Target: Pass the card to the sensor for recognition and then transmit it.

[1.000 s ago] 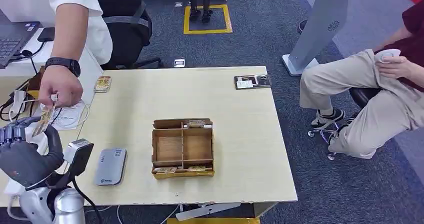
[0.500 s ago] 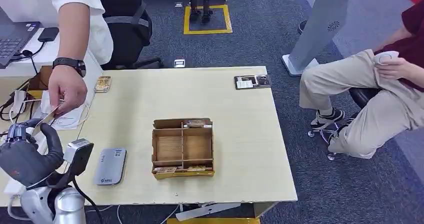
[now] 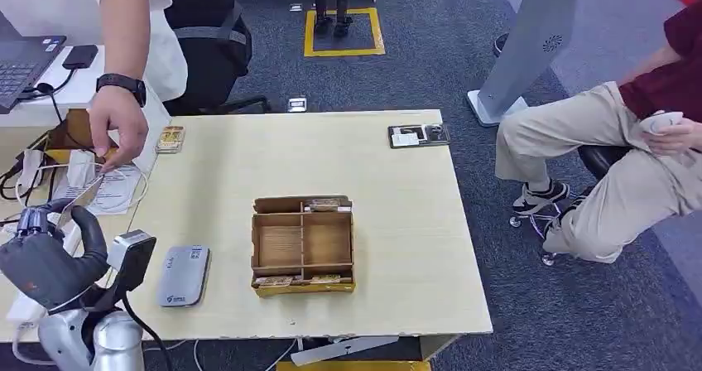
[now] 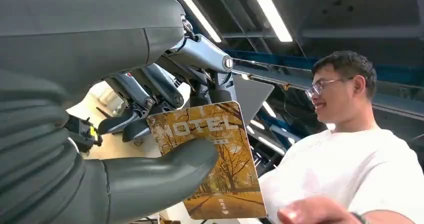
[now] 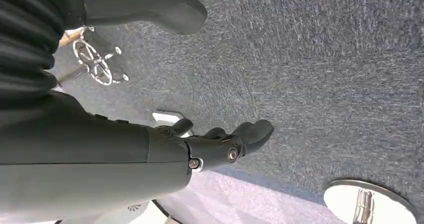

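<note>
Your left hand (image 3: pixel 37 259) pinches the card (image 4: pixel 210 159) between its thick grey thumb and the darker fingers behind, so most of the printed face juts clear of the grip. That leaves plenty of bare card to lay against a reader. The card is thin, stiff and glossy, a rectangle with rounded corners, printed with golden autumn trees and the word HOTEL. In the head view it stands edge-up above the hand, just off the table's (image 3: pixel 397 222) near left corner.

The sensor (image 3: pixel 183 276) lies flat on the pale wood-look table, just beside the hand on its inner side: a smooth grey slab with softened corners, low enough to sweep a card over (judging by shape alone, it reads from its top face). Further inward sits an open cardboard box (image 3: pixel 303 244), matte brown, split into compartments.

A person's hand (image 3: pixel 116 135) hovers beyond yours, apart from the card.

Your right hand (image 5: pixel 225 144) hangs over grey carpet, holding nothing, its fingers open and extended.
</note>
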Robot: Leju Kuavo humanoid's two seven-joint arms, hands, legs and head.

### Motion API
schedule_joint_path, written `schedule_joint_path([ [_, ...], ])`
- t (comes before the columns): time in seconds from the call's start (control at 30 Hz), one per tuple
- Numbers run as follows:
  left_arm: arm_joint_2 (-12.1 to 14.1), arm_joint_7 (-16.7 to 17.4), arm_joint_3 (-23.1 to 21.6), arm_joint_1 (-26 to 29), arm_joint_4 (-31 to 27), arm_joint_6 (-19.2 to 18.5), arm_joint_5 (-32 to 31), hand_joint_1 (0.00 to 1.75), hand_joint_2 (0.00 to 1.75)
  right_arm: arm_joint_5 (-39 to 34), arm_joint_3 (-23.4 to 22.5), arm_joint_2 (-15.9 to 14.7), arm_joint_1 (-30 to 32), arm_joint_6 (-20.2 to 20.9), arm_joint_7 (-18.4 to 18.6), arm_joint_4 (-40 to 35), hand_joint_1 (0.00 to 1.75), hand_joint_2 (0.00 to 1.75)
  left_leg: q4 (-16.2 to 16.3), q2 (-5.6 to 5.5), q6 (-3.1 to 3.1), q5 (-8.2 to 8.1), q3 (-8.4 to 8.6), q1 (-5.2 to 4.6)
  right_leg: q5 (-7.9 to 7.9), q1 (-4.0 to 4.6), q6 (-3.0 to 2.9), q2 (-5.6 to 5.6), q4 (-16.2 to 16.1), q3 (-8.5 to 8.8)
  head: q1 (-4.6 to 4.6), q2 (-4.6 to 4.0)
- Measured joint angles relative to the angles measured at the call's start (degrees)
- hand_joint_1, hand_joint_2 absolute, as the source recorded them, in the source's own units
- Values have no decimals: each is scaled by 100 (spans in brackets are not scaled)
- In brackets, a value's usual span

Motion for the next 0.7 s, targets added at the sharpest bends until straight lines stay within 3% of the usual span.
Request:
schedule_joint_path([
  [0.33, -4, -70, 131, 22, 81, 0, 136, 175, 175, -44, 0, 0, 1, 0, 0, 4, 0, 175, 0, 0, 0, 0, -2, 0, 0, 0, 0, -1, 0, 1, 0, 0],
  [0.7, -24, -323, 902, 198, 81, 2, 118, 175, 175, -131, -22, 0, 18, 0, 0, 4, 0, 175, -1, -2, 0, 0, -6, 0, -1, 0, 1, -2, 0, 1, 0, 0],
])
